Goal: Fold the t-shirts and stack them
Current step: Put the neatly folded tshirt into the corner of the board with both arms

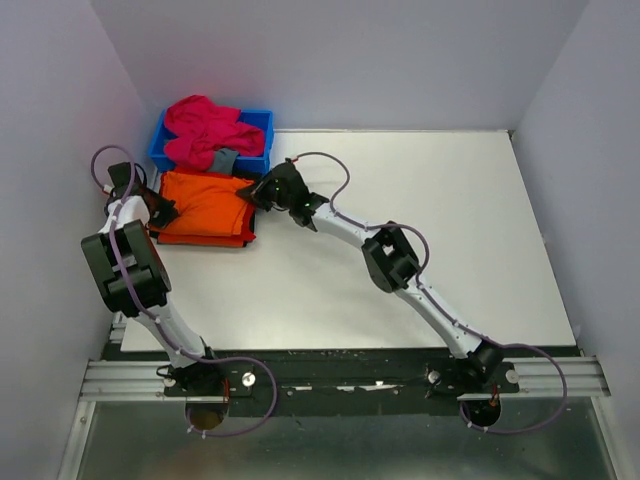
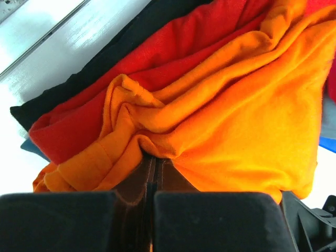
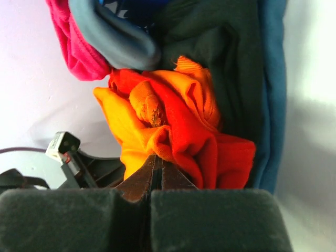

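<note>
Seemingly left tool, right tool pinching orange t-shirt, blue bin behind.

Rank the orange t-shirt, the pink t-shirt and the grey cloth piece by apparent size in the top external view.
1. orange t-shirt and pink t-shirt: nearly alike, one flat, one bunched, not ranked.
2. grey cloth piece: smallest.

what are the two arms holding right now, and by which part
Both hold the orange t-shirt: the left gripper pinches its left edge, the right gripper a bunched fold at its right edge, jaws shut.
</note>
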